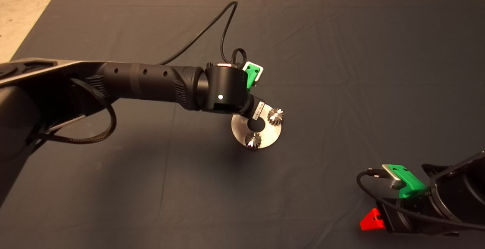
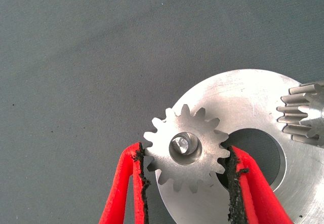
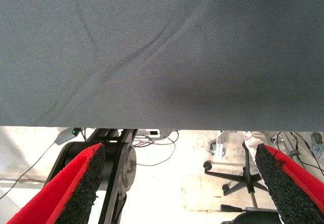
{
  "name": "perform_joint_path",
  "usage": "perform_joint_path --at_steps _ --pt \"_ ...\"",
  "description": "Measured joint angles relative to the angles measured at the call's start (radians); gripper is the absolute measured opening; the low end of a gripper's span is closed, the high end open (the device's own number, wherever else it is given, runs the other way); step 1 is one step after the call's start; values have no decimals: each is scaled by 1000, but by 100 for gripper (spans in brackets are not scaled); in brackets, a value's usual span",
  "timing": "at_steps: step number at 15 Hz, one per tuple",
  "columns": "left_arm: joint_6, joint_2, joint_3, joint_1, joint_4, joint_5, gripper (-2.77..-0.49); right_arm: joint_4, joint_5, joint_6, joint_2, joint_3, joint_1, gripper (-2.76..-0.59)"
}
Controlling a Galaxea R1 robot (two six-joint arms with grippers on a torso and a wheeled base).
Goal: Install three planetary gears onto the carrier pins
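Note:
A shiny round disc (image 1: 265, 137) with a central hole lies mid-mat. Two planetary gears (image 1: 276, 116) (image 1: 252, 140) sit on it in the head view. My left arm's wrist covers the disc's far-left part there. In the left wrist view my left gripper (image 2: 186, 150) has its pads touching both sides of a third gear (image 2: 167, 155). This gear is held above the disc (image 2: 238, 97), and a carrier pin (image 2: 179, 144) shows inside its bore. A neighbouring gear (image 2: 304, 113) stands at the disc's rim. My right gripper (image 3: 179, 150) waits open at the mat's near right corner (image 1: 375, 218).
A black cable (image 1: 212, 25) loops from the left wrist toward the mat's far edge. Bare floor lies past the mat's far and left edges. In the right wrist view, a chair base (image 3: 243, 178) and a stand show on the floor beyond the mat.

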Motion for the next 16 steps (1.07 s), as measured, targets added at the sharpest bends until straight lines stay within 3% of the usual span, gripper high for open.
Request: perform_joint_path --at_steps 13,16 --pt "0 -3 0 0 1 -3 -259 0 0 0 0 0 0 -116" --pt "0 -16 3 4 0 -12 -259 0 -1 0 0 0 0 -116"
